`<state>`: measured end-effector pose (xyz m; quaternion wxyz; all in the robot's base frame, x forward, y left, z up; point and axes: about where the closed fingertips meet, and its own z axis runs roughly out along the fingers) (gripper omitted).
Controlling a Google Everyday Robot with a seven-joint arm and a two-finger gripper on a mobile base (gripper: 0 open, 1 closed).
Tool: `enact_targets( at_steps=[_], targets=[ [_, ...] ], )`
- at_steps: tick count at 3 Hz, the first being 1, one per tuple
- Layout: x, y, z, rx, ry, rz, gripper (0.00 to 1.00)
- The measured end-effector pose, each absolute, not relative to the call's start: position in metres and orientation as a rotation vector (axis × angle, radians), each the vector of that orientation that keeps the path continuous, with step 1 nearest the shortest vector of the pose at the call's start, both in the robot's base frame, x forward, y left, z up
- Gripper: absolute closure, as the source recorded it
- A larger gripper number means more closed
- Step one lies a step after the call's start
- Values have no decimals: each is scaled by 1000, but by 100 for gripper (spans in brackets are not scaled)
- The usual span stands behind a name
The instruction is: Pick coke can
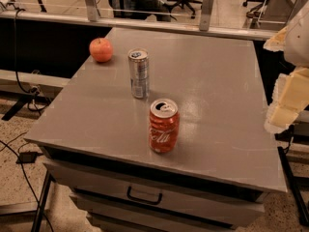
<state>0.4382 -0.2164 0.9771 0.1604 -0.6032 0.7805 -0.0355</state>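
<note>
The task is only at its beginning: the coke can [163, 125] stands free on the grey table [222, 76], near the front edge, and nothing touches it. The gripper [284, 111] hangs at the right border of the view, beside the table edge and well apart from the can; it is wide open. Reaching, grasping and lifting are all left, I judge. The can is upright, its long axis vertical, silver top facing up, white script toward the camera. Behind it stand 1 taller silver can [139, 74] and 1 apple [101, 50]
</note>
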Motion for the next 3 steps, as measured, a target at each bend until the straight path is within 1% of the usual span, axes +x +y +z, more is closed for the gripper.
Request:
enact_targets(
  at_steps=[1, 2, 3],
  targets=[
    [438, -216, 977, -1723, 2229, -102, 0],
    [438, -202, 976, -1771, 2182, -39, 0],
    [438, -153, 969, -1915, 2024, 132, 0]
  ],
)
